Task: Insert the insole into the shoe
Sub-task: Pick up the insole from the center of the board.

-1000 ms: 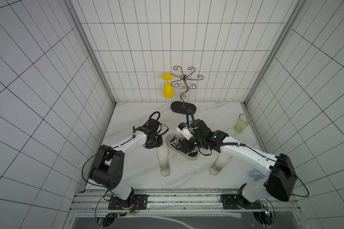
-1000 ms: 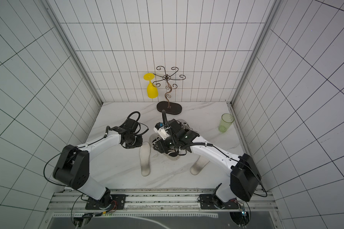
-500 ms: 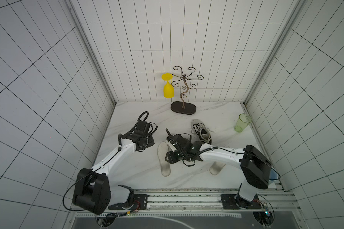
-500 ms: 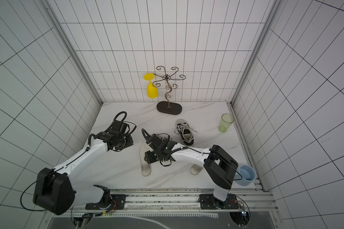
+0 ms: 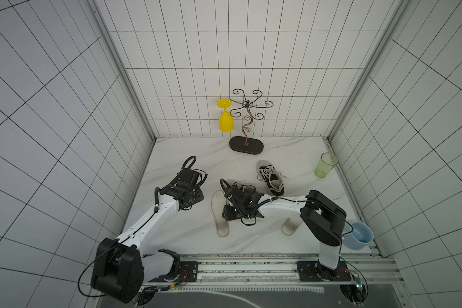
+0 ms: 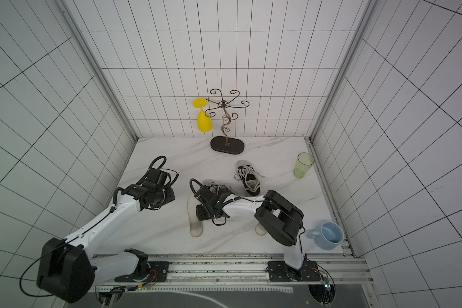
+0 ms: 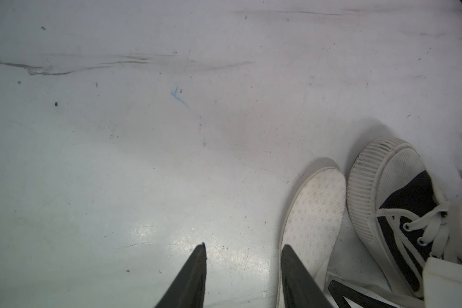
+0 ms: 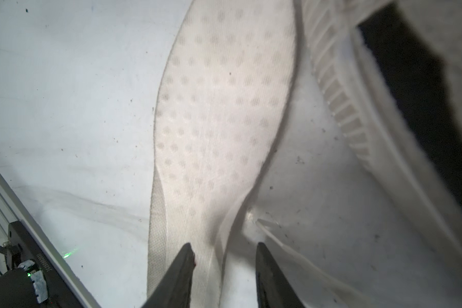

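Observation:
A white dotted insole [image 5: 219, 213] [image 6: 194, 213] lies flat on the marble table [image 5: 187, 240]. Its toe is beside a black-and-white laced shoe [image 5: 242, 188] [image 6: 218, 188], which my right wrist partly covers. My right gripper [image 8: 223, 246] [image 5: 226, 214] is open and low over the insole [image 8: 219, 106]. One finger is above the insole's narrow part, the other above bare table, with the insole's edge between them. The shoe's ribbed sole [image 8: 358, 80] runs alongside. My left gripper [image 7: 243, 248] [image 5: 198, 198] is open and empty, just left of the insole's toe [image 7: 315, 208] and the shoe's toe [image 7: 400, 192].
A second shoe [image 5: 271, 177] lies further back. Another insole [image 5: 291, 226] pokes out under my right arm. A wire stand [image 5: 246, 144] with a yellow glass [image 5: 226, 122] is at the back. A green cup [image 5: 326, 165] and a blue mug [image 5: 358, 236] stand at the right.
My right gripper has left the shoe and come down over the insole, its jaws narrowing. My left gripper has opened and drawn back to the left, away from the shoe.

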Action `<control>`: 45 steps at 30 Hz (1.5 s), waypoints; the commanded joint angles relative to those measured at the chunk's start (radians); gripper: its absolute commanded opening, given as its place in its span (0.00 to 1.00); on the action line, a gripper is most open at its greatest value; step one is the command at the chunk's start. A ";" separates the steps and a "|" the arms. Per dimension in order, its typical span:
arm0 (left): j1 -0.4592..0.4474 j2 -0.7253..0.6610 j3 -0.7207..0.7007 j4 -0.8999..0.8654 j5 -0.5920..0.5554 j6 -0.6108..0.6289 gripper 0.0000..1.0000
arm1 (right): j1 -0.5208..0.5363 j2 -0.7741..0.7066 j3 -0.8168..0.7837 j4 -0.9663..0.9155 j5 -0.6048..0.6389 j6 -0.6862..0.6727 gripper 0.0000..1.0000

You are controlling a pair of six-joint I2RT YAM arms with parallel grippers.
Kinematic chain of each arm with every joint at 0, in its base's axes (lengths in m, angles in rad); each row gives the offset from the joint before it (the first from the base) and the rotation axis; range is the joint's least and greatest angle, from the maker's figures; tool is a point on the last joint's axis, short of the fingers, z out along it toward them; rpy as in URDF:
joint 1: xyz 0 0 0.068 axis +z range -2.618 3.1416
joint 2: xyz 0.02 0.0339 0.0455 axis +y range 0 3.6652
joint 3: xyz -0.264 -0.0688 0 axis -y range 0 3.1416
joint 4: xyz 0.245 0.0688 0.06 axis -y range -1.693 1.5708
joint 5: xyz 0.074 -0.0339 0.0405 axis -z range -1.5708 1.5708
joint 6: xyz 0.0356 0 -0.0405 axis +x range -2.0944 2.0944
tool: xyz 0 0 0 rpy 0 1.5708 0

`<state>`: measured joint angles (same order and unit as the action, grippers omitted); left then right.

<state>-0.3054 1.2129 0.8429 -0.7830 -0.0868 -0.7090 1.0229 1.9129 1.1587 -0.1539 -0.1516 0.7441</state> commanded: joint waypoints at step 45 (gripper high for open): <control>-0.019 0.023 0.217 -0.099 0.611 0.575 0.66 | -0.099 -0.337 0.067 -0.443 -0.105 -0.783 0.00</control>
<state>-0.3122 1.2591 1.0679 -0.8833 0.3977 -0.1925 0.9348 1.6009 1.2007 -0.4709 -0.2348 0.1066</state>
